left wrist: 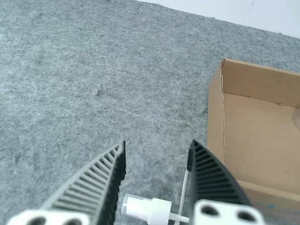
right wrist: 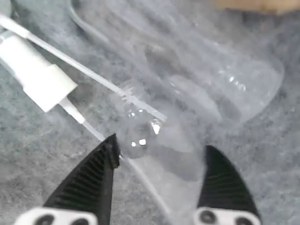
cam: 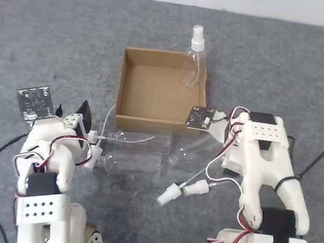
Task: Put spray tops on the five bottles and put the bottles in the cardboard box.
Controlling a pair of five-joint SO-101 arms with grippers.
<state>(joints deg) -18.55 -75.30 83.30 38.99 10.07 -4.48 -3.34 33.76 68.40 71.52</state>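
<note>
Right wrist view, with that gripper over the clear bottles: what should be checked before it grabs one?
1. Right gripper open: ok.
2. Clear bottle under its gap: ok.
3. Grasp path free: not ok, a thin tube lies across the bottle.
4. That bottle already capped: no.
5. Room in the cardboard box: ok, one capped bottle is in its far corner.
6. Left gripper out of the way: ok, open over a spray top.
</note>
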